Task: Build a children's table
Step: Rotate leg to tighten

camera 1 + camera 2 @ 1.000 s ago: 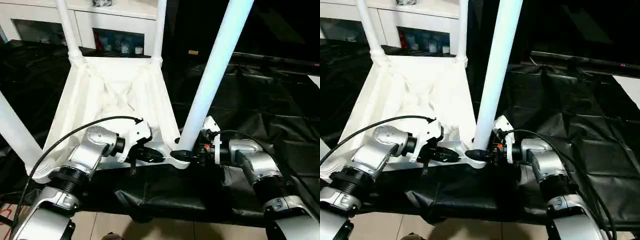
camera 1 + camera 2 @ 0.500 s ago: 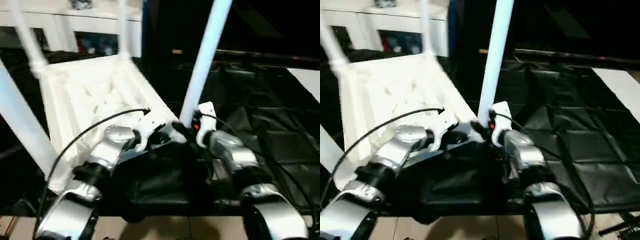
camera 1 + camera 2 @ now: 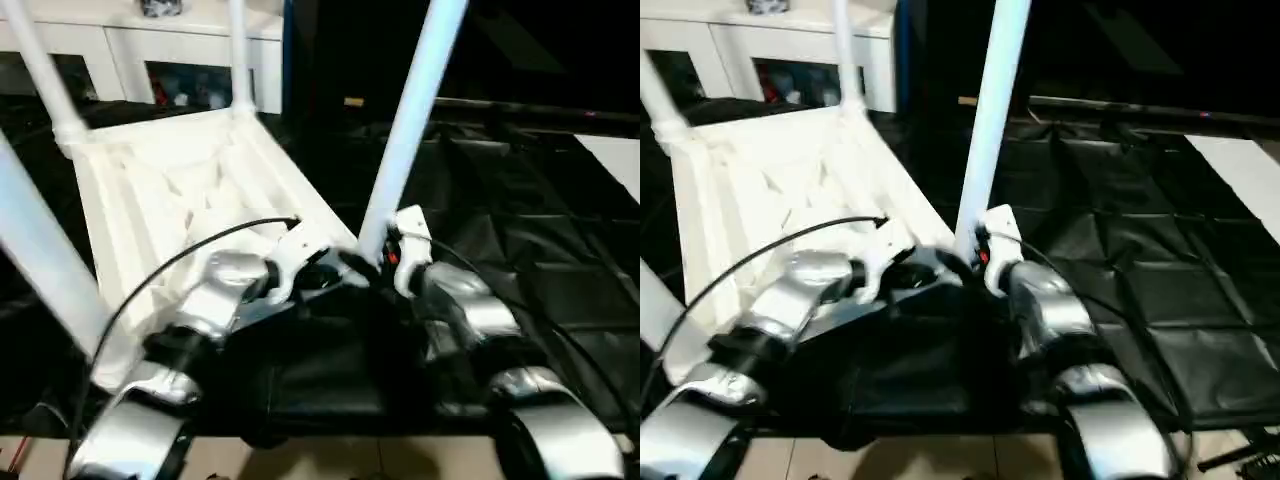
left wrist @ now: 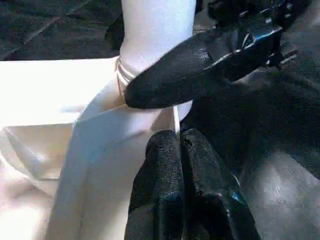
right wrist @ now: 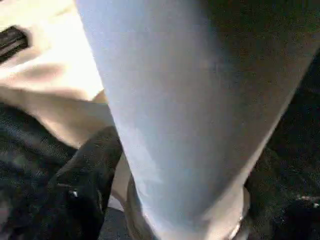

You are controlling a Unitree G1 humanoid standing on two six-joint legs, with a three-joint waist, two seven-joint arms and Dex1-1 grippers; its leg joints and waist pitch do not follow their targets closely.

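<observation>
**A count of what is on view**

One white table top [image 3: 180,190] lies upside down with its ribbed underside facing up. Four white legs stand up from it: two at the far corners [image 3: 35,62] [image 3: 238,50], one at the near right corner [image 3: 410,110], and one at the near left [image 3: 35,250]. One black sheet [image 3: 540,230] covers the ground beneath. One white cabinet [image 3: 200,50] stands behind. Two silver arms reach in, with two grippers: the left gripper [image 4: 177,145] and the right gripper [image 3: 372,262]. One black cable [image 3: 170,270] runs over the left arm.
</observation>
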